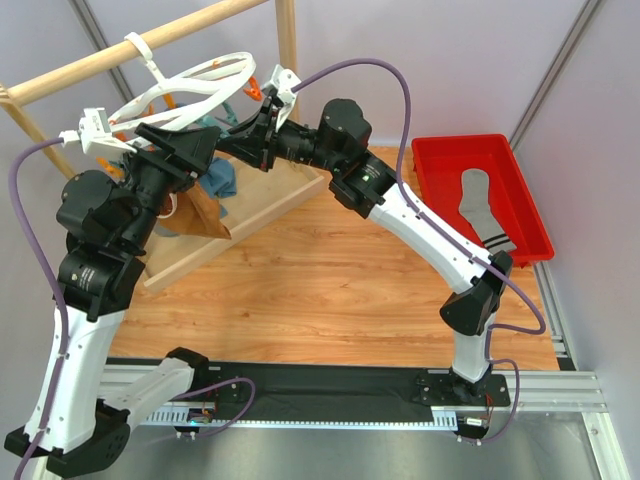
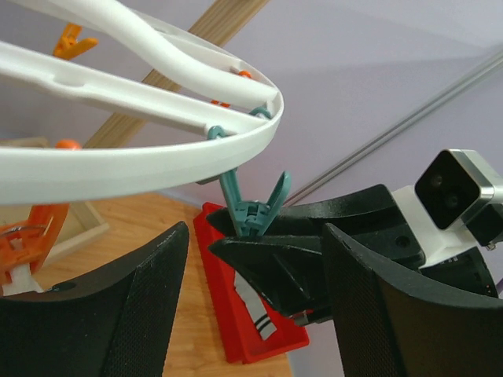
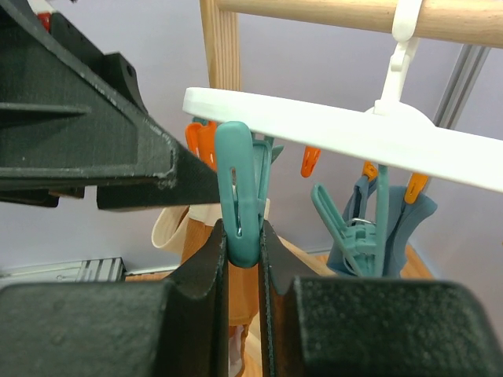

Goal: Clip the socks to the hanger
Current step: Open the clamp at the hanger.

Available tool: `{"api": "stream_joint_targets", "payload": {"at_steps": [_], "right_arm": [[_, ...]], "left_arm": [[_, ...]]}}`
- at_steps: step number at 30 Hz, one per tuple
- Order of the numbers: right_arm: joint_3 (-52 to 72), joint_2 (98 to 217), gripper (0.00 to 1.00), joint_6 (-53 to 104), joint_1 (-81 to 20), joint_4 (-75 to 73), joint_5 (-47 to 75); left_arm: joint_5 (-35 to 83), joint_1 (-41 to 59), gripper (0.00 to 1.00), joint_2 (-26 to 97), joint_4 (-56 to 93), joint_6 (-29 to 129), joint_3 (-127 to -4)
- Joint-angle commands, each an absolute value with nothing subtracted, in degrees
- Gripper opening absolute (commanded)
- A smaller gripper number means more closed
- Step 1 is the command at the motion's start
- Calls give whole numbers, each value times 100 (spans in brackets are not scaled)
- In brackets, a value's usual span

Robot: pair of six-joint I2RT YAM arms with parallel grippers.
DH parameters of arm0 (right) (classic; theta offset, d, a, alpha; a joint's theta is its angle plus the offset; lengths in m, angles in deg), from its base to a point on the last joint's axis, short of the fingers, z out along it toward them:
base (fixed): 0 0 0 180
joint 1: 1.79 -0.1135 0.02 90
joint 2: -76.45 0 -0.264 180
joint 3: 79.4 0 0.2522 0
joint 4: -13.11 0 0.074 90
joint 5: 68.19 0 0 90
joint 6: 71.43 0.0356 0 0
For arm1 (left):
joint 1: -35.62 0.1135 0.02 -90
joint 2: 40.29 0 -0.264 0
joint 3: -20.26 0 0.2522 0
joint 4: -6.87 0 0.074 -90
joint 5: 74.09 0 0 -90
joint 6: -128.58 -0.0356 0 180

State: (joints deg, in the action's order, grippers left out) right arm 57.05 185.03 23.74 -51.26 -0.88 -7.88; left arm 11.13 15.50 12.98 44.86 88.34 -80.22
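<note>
Beneath the round white plastic drying hanger, the right gripper pinches a stiff teal plastic clip; the left gripper gapes empty. The grey sock, lying in the red tray, is probably limp: grasp by the cuff.

Wooden table bearing red tray, wooden frame

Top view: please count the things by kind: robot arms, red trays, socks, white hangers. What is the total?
Robot arms: 2 (left arm, right arm)
Red tray: 1
Socks: at least 3
White hanger: 1
Total: at least 7
</note>
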Motion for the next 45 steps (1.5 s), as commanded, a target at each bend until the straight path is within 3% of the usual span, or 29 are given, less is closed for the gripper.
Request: {"api": "stream_joint_targets", "payload": {"at_steps": [1, 10, 14, 27, 34, 41, 45], "right_arm": [[5969, 18421, 0, 2463, -5215, -38, -1000], [6066, 18438, 0, 2393, -5233, -249, -1114], [6022, 18421, 0, 2411, -5233, -241, -1141], [6013, 18456, 0, 2481, -5250, -179, -1185], [6039, 18465, 0, 2525, -5250, -135, -1229], [6083, 18508, 0, 2560, -5259, -117, -1238], [6118, 18544, 0, 2595, -5268, -109, -1246]], "left_arm": [[1169, 1541, 75, 1446, 4278, 8209, -8341], [1160, 1541, 67, 1701, 4190, 7962, -8517], [1090, 1541, 59, 1675, 4103, 7989, -8499], [729, 1541, 56, 1490, 4014, 7989, -8367], [800, 1541, 43, 1596, 4058, 8033, -8446], [914, 1541, 50, 1631, 3988, 8050, -8438], [949, 1541, 58, 1640, 3979, 8068, -8403]]}}
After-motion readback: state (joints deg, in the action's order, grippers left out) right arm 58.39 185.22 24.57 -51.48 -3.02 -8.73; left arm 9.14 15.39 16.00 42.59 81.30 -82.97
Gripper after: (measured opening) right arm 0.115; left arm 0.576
